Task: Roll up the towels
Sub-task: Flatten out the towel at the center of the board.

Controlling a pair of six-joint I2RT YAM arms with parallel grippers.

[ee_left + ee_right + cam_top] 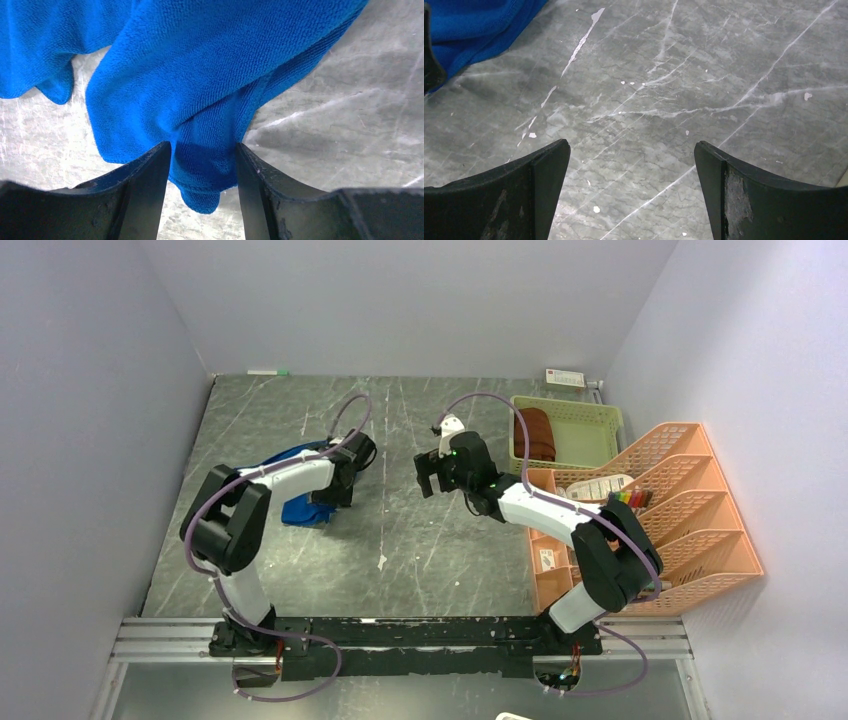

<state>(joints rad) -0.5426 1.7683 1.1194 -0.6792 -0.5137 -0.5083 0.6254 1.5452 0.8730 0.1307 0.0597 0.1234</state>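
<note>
Across grey marble-patterned tabletop (430, 560), noted largest first. At right edge, orange plastic tiered file rack (690, 510), holding papers and what look like coloured pens. Behind it, pale green perforated plastic basket (590, 440), containing one rust-brown terry towel (538, 435), apparently rolled, laid against its left wall; judged finished and stowed there out of the way. On left half of table, bright royal blue terry towel (300, 508), rumpled, unrolled, partly hidden under left arm (290, 475). Left gripper (202, 152) closing on bunched fold of blue cloth near a hem, presumably to pull that edge out flat before rolling. Right gripper (631, 150) spread wide, grasping nothing, poised above tabletop near centre, blue towel's edge just off to one side; judged held ready to take a second corner.
</note>
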